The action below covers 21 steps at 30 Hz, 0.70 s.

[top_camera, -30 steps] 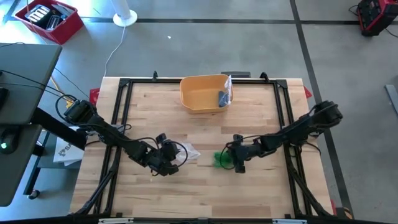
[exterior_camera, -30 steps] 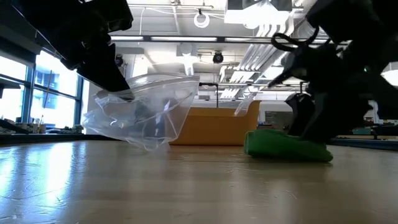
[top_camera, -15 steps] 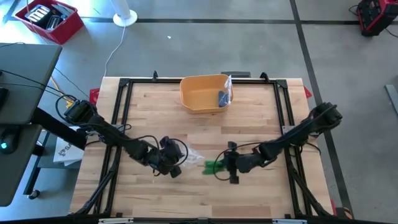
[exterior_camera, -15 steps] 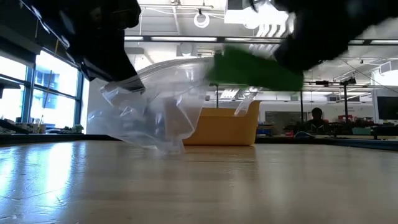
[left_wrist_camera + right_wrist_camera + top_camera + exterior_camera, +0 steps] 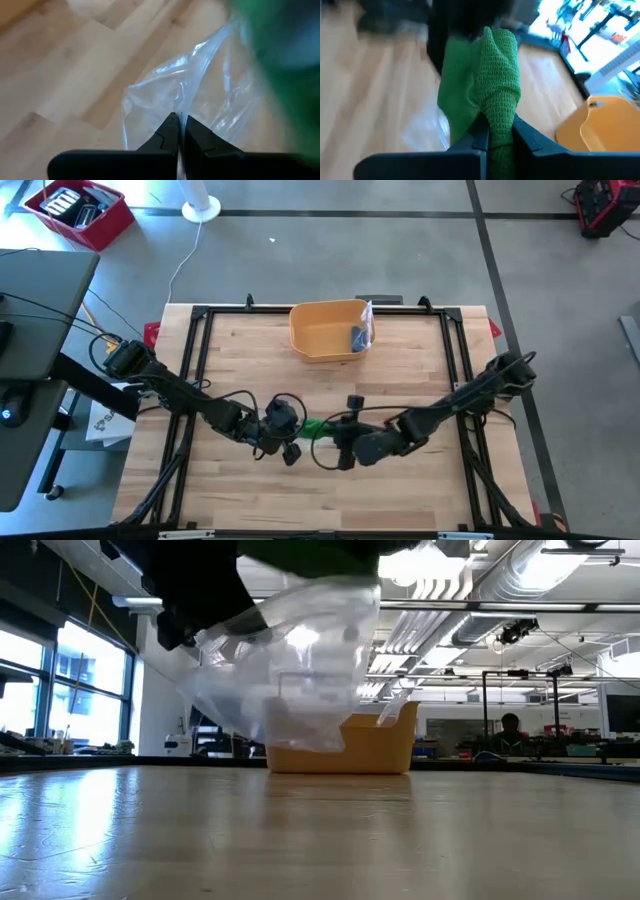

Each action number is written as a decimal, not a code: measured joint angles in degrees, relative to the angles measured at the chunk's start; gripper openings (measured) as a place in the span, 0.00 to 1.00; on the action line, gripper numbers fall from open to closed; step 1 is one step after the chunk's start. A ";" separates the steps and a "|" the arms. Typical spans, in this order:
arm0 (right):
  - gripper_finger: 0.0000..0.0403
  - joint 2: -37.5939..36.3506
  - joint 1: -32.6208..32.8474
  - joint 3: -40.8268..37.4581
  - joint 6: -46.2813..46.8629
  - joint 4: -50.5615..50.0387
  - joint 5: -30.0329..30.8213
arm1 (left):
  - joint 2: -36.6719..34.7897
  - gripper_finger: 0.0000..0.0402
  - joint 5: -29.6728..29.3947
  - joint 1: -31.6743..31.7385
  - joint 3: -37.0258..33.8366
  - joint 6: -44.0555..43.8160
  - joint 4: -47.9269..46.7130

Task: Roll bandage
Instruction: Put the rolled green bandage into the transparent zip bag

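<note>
Leftward since a second ago, my right end effector point(image 5: 335, 442) has carried the green knitted bandage point(image 5: 492, 95), clamped, off the table point(image 5: 420, 370) toward nine o'clock; my left end effector point(image 5: 178, 131) pinches the clear plastic bag point(image 5: 300, 670), meeting mid-table.

Yellow bin point(image 5: 328, 330) at the table's point(image 5: 400, 490) far edge — red crate point(image 5: 80, 212) on floor.

Robotics laboratory: a wooden table point(image 5: 400, 360) in a black metal frame point(image 5: 195, 340) on a taped concrete floor point(image 5: 420, 260), beneath exposed ceiling ducts point(image 5: 470, 625), with equipment benches point(image 5: 560, 755) behind.
</note>
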 joint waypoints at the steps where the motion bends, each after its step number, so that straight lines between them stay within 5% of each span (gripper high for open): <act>1: 0.06 1.17 -0.06 1.13 -0.29 -3.04 -0.37 | 0.00 0.00 1.03 0.18 0.22 -0.65 -0.33; 11: 0.06 7.41 1.27 5.33 2.79 -22.48 -1.88 | 0.04 0.00 2.59 1.60 0.64 -3.22 -0.13; 21: 0.06 7.32 -0.16 5.34 -0.32 -19.69 -8.53 | 0.04 0.00 2.35 2.16 0.64 -0.65 4.88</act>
